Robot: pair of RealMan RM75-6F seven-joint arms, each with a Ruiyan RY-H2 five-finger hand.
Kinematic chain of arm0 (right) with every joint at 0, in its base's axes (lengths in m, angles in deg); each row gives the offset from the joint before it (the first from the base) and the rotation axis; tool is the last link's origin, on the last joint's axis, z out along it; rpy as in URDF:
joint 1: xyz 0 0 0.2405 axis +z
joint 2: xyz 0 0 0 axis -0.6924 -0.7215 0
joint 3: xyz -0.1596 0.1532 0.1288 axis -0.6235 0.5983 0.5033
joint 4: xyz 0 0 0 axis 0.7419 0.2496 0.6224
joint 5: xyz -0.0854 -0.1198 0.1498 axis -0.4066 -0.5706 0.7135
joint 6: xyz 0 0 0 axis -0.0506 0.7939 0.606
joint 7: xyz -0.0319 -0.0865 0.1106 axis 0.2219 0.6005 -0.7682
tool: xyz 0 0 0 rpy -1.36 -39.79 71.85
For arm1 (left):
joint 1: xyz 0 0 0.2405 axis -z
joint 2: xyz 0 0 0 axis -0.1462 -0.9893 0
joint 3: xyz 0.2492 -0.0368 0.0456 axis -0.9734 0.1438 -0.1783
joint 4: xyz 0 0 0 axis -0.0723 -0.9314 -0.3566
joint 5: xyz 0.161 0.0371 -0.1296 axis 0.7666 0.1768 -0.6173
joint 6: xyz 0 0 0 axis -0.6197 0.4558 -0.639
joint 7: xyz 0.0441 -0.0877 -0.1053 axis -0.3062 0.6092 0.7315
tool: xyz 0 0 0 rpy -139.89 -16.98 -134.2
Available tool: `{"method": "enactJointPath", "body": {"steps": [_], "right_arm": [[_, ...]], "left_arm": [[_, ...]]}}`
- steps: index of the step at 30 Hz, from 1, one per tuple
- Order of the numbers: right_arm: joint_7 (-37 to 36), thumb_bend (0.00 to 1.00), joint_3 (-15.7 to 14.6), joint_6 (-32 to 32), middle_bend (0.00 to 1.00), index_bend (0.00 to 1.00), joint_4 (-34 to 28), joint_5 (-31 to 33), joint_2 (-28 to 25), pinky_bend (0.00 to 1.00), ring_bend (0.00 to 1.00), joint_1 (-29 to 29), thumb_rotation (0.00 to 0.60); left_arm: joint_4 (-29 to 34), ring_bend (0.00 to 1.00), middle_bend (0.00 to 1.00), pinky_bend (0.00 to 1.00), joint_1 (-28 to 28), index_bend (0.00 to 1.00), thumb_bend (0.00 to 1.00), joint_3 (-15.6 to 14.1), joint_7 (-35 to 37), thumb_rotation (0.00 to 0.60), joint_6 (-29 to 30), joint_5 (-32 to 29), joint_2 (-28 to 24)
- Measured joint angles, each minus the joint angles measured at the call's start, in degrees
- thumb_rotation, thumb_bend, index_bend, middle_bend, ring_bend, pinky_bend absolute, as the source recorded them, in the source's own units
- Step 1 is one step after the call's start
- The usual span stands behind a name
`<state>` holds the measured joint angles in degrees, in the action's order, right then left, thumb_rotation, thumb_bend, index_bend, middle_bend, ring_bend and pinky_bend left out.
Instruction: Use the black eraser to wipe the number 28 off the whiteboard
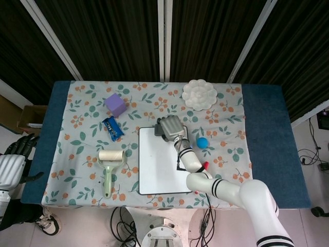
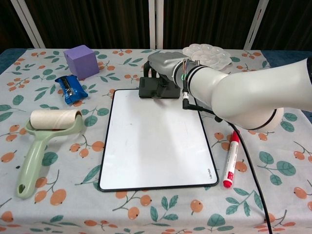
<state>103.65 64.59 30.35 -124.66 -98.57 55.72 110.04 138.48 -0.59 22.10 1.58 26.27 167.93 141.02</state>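
In the head view, a desk under a floral cloth (blue at both ends) stands before dark slatted panels, and the left hand hangs at lower left, fingers spread open. In the chest view, the right hand grips the black eraser on the top edge of the whiteboard at frame centre.

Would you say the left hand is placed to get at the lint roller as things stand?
Probably yes: the left hand sits off the table's left edge, holding nothing, and only bare cloth lies between it and the lint roller. It would need a fair stretch inward.
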Motion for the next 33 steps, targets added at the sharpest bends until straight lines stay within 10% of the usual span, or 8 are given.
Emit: {"method": "enactJointPath", "body": {"steps": [33], "right_arm": [[0.9, 0.39, -10.4, 5.3, 0.77, 0.83, -45.2, -1.8, -23.7, 0.74, 0.67, -8.2, 0.6]], "left_arm": [[3.5, 0.04, 0.04, 0.16, 0.0, 0.08, 0.0, -0.3, -1.5, 0.6, 1.3, 1.8, -1.0]]}}
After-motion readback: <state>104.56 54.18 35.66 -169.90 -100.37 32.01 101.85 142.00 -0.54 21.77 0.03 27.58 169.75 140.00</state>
